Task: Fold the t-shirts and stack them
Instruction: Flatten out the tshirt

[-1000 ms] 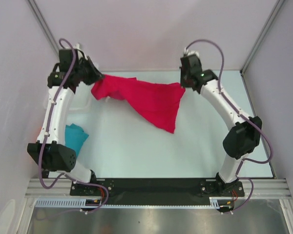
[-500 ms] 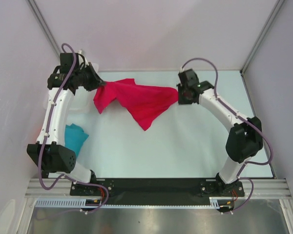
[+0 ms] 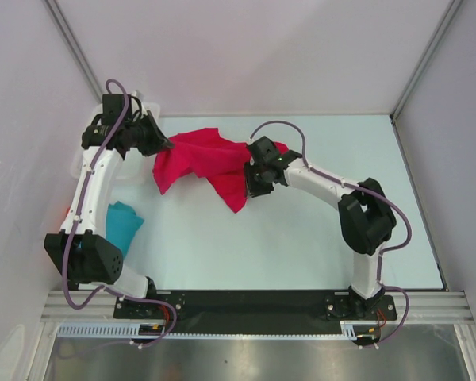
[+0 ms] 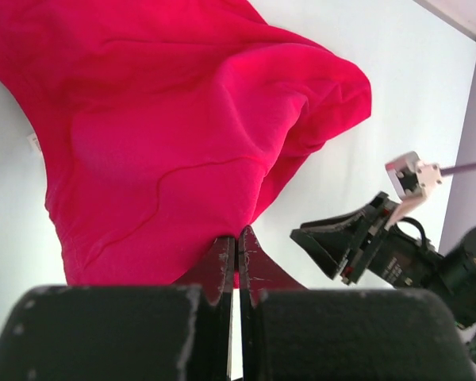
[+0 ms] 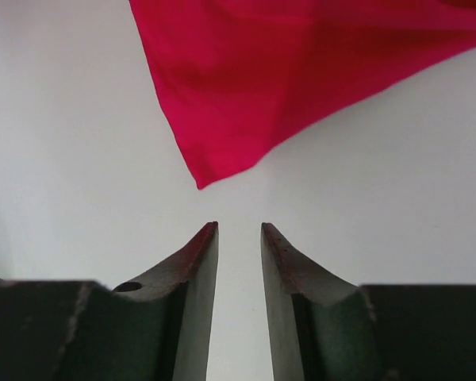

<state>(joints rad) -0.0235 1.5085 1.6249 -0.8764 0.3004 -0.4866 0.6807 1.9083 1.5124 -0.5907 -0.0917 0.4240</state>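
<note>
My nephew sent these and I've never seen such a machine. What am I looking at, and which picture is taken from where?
These are two robot arms bolted to the near edge of a table, each ending in a two-finger gripper. One picture looks down from above. The other two come from a small camera on each wrist, so the dark shapes at the bottom are that arm's own fingers. A teal shirt lies on the table beside the left arm. The left gripper is pinched shut on a pink shirt. The right gripper is slightly open and empty, with a corner of the pink shirt just beyond its tips.
</note>
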